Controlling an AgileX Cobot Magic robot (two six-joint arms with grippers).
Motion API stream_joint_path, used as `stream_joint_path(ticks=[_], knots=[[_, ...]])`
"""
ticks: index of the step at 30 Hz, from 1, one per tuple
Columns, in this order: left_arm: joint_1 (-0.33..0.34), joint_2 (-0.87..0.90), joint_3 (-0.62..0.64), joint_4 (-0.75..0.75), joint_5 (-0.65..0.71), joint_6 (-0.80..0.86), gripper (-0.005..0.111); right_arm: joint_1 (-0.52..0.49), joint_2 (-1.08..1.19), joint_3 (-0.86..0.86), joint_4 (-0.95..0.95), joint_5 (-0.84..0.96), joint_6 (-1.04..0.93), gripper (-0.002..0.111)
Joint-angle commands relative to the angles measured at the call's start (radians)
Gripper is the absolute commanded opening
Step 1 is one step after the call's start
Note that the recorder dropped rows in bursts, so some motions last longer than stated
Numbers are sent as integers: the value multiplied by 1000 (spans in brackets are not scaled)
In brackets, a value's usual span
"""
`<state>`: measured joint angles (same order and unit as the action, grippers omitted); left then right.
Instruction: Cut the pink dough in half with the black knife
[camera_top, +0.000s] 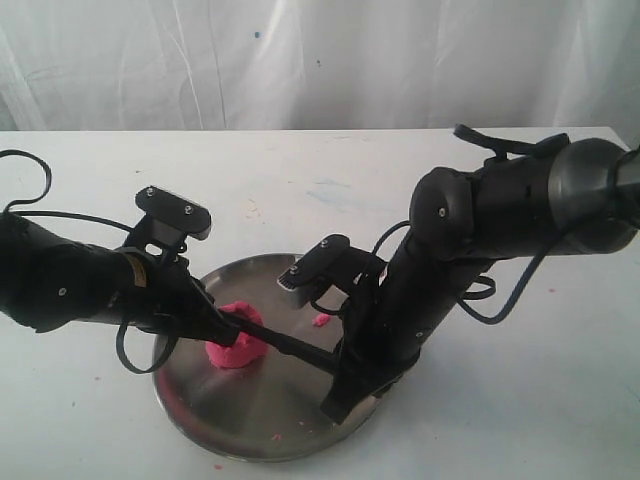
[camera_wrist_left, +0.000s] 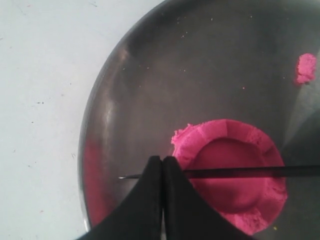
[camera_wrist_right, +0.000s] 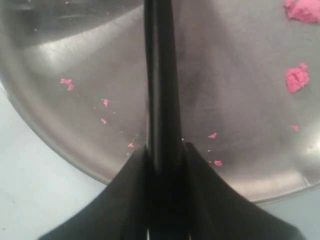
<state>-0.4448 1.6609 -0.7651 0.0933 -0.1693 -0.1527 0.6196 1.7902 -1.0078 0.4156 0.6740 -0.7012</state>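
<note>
The pink dough (camera_top: 236, 338) is one round puck with a dished middle (camera_wrist_left: 235, 175), lying on the left part of the steel plate (camera_top: 270, 420). The black knife (camera_top: 290, 348) lies flat across the top of the puck (camera_wrist_left: 250, 172); its tip pokes out past the dough over bare plate. My left gripper (camera_wrist_left: 163, 160) is shut with its fingertips over the blade near the tip, at the puck's edge (camera_top: 222, 325). Whether they touch the blade is unclear. My right gripper (camera_wrist_right: 165, 150) is shut on the knife's handle (camera_wrist_right: 160, 75), at the plate's near right side (camera_top: 345, 365).
A small loose pink lump (camera_top: 321, 320) lies on the plate beyond the knife (camera_wrist_left: 305, 67). Pink crumbs (camera_wrist_right: 67, 82) dot the plate. The plate rim (camera_wrist_right: 75, 150) sits on a white table (camera_top: 90, 430); white cloth hangs behind.
</note>
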Motion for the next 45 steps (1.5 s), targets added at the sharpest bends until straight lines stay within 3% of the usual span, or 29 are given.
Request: stream_joint_path(ticks=[1, 23, 33, 45], knots=[[-4, 6, -2, -3, 30, -18, 0, 0, 1, -8, -4, -5, 1, 0], [-4, -60, -6, -3, 1, -86, 0, 0, 21, -6, -6, -1, 10, 0], [-4, 40, -4, -3, -88, -76, 0, 0, 21, -6, -6, 1, 10, 0], [-4, 65, -4, -3, -26, -91, 0, 0, 21, -6, -6, -1, 24, 0]])
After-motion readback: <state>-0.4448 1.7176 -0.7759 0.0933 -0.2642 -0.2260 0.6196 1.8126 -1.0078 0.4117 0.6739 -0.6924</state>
